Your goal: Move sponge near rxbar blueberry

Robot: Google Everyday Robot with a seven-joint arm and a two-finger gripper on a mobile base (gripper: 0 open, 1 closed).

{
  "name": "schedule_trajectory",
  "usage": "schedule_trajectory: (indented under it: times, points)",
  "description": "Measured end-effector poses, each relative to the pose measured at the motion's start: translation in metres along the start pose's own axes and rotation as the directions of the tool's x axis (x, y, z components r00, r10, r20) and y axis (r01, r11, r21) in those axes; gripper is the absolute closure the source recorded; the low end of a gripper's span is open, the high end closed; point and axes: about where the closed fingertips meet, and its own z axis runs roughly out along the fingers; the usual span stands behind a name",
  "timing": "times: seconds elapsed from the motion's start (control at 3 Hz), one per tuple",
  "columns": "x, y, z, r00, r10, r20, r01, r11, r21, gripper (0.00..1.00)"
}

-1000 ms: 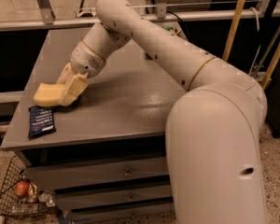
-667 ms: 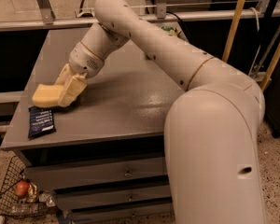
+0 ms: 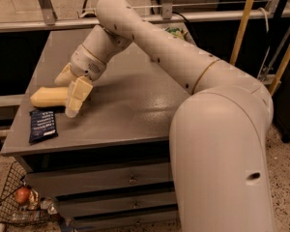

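Reaching in from the right, the arm (image 3: 154,42) crosses the worktop (image 3: 135,110) and ends at its left side, with the gripper (image 3: 66,94) angled down onto the sponge (image 3: 46,96).

Sponge: flat on the worktop near the left edge, long axis roughly left-right. Right end sits inside the gripper, left end sticks out free.

Jaws: open, they don't pinch the sponge but just sit around it.

Rxbar (image 3: 42,125): flat on the worktop just in front of the sponge, by the front-left corner, dark wrapper with white text facing up. A thin strip of bare worktop shows between bar and sponge, so they're near but not touching. The gripper's near tip comes down close to the bar's back-right corner, apart from it.

Other stuff:
- Green bag (image 3: 176,31) at the back of the worktop, mostly hidden behind the arm, well apart from sponge and bar.
- Drawers (image 3: 130,179) under the worktop, closed.
- Wire basket (image 3: 9,197) on the floor below the front-left corner, holding a red round fruit (image 3: 22,195) and some crumpled wrappers.
- Metal rail (image 3: 38,24) runs along behind the worktop.
- Wooden pole (image 3: 244,23) stands tilted at the back right.

The arm's large lower segment fills the right foreground and hides the worktop's right side.
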Motion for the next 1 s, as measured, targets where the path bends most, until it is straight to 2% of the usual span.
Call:
schedule_trajectory:
  times: [0.33, 0.67, 1.0]
  points:
    - [0.002, 0.011, -0.006, 1.000, 0.016, -0.008, -0.016, 0.9989, 0.043, 0.00]
    - [-0.016, 0.053, -0.041, 1.000, 0.015, -0.004, -0.014, 0.9766, 0.215, 0.00]
    - [-0.036, 0.104, -0.065, 1.000, -0.005, 0.013, -0.001, 0.9223, 0.386, 0.00]
